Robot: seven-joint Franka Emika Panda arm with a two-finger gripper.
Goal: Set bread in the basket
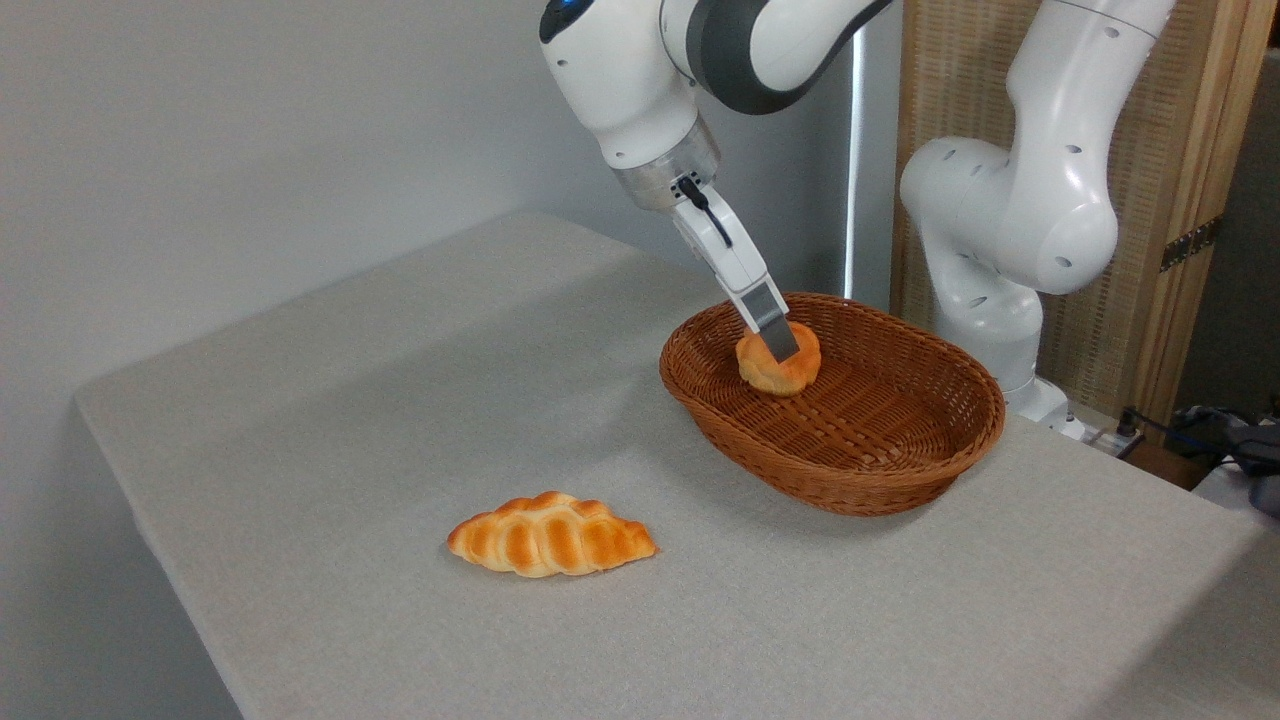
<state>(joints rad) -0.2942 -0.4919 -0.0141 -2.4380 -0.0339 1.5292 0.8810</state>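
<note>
Small round golden-orange bun (780, 370) inside oval brown woven wicker basket (900, 470), near its left rim. Gripper (778, 340) fingers over bun; bun released.

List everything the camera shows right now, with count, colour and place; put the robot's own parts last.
bread: one, golden-orange round bun, inside the basket at its left end, under the gripper's fingers.
basket: one, brown woven wicker, oval, on the table at centre right.
braided loaf: one, golden with browned ridges, lying on the table at front left, apart from the basket.
table: one, light grey cloth-covered top, filling most of the view.
wooden screen: one, tan slatted panel with frame, behind the arm at upper right.
cables and dark items: a few, dark, at the far right edge; too small to tell more.
arm: one, white with grey joints, rising at right rear.
gripper: one, white with grey fingers, at the bread; open, it has let go of it.
</note>
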